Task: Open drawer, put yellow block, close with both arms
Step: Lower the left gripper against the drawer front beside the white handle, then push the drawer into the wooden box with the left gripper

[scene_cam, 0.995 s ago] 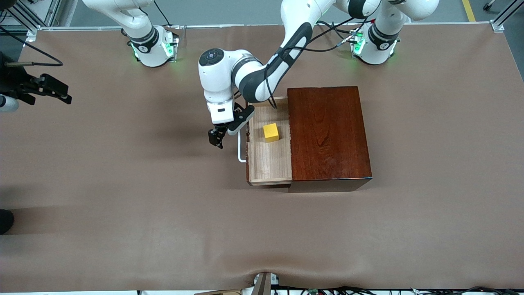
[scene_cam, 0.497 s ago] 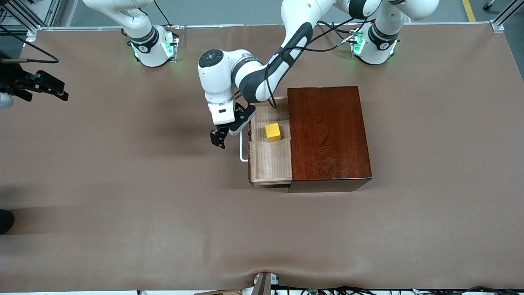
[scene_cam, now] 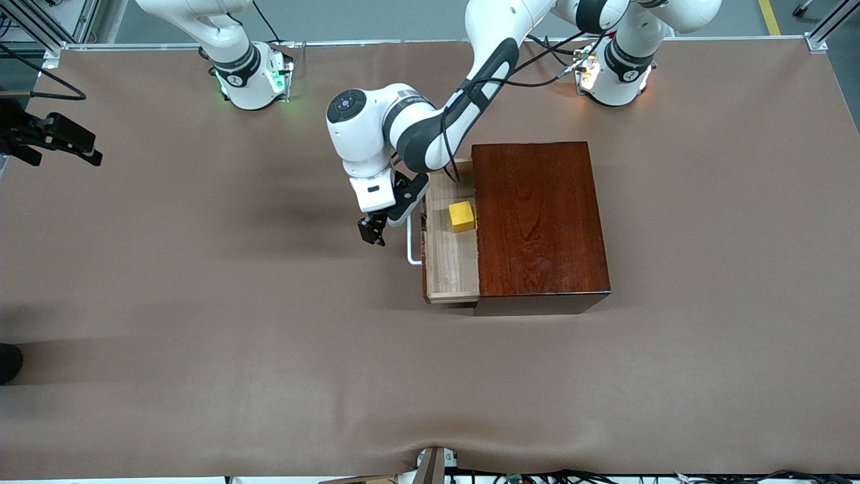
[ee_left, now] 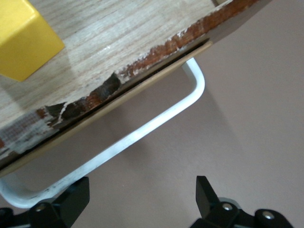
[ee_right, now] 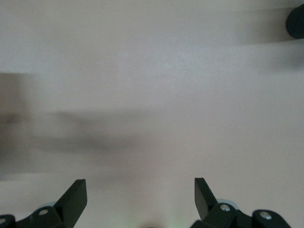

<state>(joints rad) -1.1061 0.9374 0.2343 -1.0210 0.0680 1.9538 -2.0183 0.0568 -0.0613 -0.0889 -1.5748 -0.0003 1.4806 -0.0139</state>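
The drawer (scene_cam: 449,259) stands partly open out of the dark mahogany box (scene_cam: 537,215). Its white bar handle (scene_cam: 412,247) faces the right arm's end of the table. The yellow block (scene_cam: 461,216) lies in the pale tray, close to the box's edge. My left gripper (scene_cam: 371,233) hangs open just in front of the handle, holding nothing. In the left wrist view the handle (ee_left: 142,133) runs past one finger (ee_left: 73,202), and the yellow block (ee_left: 23,42) rests on the tray (ee_left: 123,33). My right gripper (scene_cam: 54,134) waits open at the right arm's end of the table.
Brown cloth (scene_cam: 269,336) covers the whole table. The right wrist view shows only bare cloth (ee_right: 152,95) under the open right gripper (ee_right: 140,199). A dark object (scene_cam: 8,363) sits at the table's edge by the right arm's end.
The drawer has slid farther into the box, carrying the yellow block with it. My left gripper has moved the same way, staying at the handle. The right gripper has drifted outward a little.
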